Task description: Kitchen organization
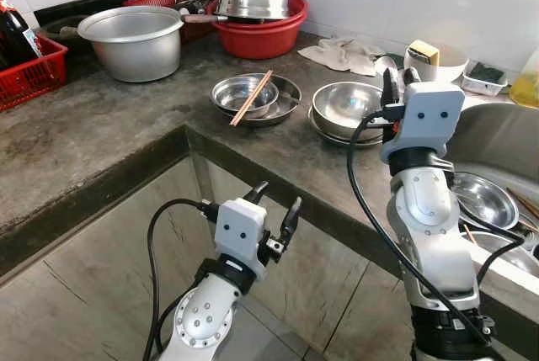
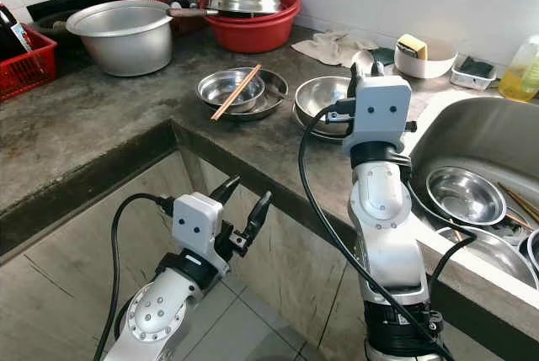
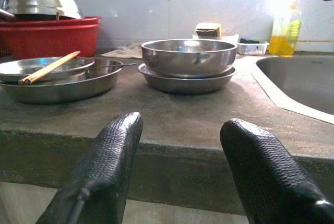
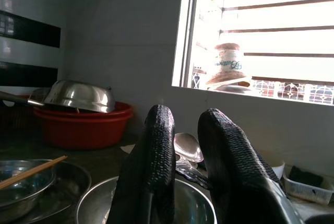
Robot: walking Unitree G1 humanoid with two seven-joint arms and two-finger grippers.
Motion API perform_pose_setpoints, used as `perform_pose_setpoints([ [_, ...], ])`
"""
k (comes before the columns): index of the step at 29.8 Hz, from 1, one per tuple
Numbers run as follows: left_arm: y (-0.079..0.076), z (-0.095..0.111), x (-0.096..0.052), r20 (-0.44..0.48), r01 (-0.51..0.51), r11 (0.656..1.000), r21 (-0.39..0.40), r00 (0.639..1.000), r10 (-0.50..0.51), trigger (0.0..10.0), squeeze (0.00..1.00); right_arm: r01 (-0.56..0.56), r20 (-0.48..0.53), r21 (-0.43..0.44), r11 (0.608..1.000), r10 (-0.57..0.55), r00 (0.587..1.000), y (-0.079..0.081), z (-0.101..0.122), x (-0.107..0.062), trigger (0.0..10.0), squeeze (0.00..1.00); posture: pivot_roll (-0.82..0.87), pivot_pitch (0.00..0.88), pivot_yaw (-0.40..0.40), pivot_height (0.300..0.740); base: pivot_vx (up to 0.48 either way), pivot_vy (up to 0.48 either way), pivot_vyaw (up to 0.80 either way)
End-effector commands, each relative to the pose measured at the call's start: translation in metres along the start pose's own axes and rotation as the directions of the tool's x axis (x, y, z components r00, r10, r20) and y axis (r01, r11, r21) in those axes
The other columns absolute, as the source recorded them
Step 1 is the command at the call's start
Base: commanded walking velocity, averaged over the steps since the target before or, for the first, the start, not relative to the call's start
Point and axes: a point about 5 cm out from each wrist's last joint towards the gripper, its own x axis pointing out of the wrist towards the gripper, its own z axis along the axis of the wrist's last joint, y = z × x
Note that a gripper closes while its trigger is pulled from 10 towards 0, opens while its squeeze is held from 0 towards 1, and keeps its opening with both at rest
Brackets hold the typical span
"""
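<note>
We stand at the inner corner of a grey stone bench (image 1: pixel 101 125) that wraps round us, tiled wall behind and a bright window above the far edge. Our right gripper (image 4: pixel 182 145) is raised over the bench's front edge beside the sink (image 2: pixel 480 134), its fingers clamped on a spoon (image 4: pixel 188 148) whose bowl sticks up between them. Just under it a steel bowl (image 1: pixel 347 107) sits on a plate. Our left gripper (image 1: pixel 274 205) is held low in front of the bench's edge, just above the height of its top, fingers apart and holding nothing.

Near the bench's middle a smaller bowl (image 1: pixel 244 92) rests in a dish with chopsticks (image 1: pixel 251 98) laid across. Toward the back edge stand a big pot (image 1: pixel 135 41) and a red basin (image 1: pixel 261 37) with an upturned steel bowl on it. A red basket (image 1: pixel 29 75) sits at the far left edge. A cloth (image 1: pixel 341 54) lies by the wall, and more bowls lie in the sink.
</note>
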Motion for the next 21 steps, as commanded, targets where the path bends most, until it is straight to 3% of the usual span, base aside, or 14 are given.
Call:
perform_pose_setpoints([
  [1, 0.0017, 0.0008, 0.0000, -0.008, -0.002, 1.000, 0.020, 1.000, 0.003, 10.0, 0.00, 0.017, -0.003, 0.000, 1.000, -0.017, 1.000, -0.0027, 0.0020, -0.0011, 0.0, 0.00, 0.10, 0.092, 0.010, 0.740, 0.000, 0.000, 0.00],
  [6, -0.0002, 0.0002, 0.0001, -0.008, 0.022, 0.999, 0.034, 1.000, -0.022, 10.0, 0.00, 0.016, -0.006, 0.000, 1.000, -0.016, 1.000, -0.0033, 0.0017, -0.0016, 0.0, 0.00, 0.10, 0.091, 0.013, 0.740, 0.000, 0.000, -0.63],
  [8, 0.0005, -0.0009, 0.0001, -0.016, 0.014, 0.999, 0.046, 1.000, -0.013, 10.0, 0.00, 0.017, -0.009, 0.001, 1.000, -0.017, 1.000, -0.0036, 0.0017, -0.0020, 0.0, 0.00, 0.10, 0.090, 0.013, 0.740, 0.000, -0.446, -0.78],
  [12, 0.0035, -0.0037, 0.0013, -0.040, -0.017, 1.000, 0.013, 0.999, 0.018, 10.0, 0.00, 0.015, -0.012, -0.002, 1.000, -0.015, 1.000, -0.0044, 0.0023, -0.0030, 0.0, 0.00, 0.09, 0.087, 0.010, 0.740, 0.000, -0.206, -0.78],
  [19, 0.0034, -0.0025, 0.0029, -0.024, -0.002, 0.999, 0.051, 1.000, 0.003, 10.0, 0.00, 0.008, -0.016, -0.007, 1.000, -0.008, 1.000, -0.0031, 0.0029, -0.0065, 0.0, 0.00, 0.09, 0.077, 0.013, 0.740, 0.000, 0.000, -0.78],
  [21, 0.0026, -0.0031, 0.0024, -0.027, 0.008, 0.998, 0.058, 1.000, -0.006, 10.0, 0.00, 0.005, -0.026, -0.010, 1.000, -0.005, 1.000, -0.0028, 0.0020, -0.0084, 0.0, 0.00, 0.09, 0.076, 0.017, 0.740, 0.122, -0.416, -0.78],
])
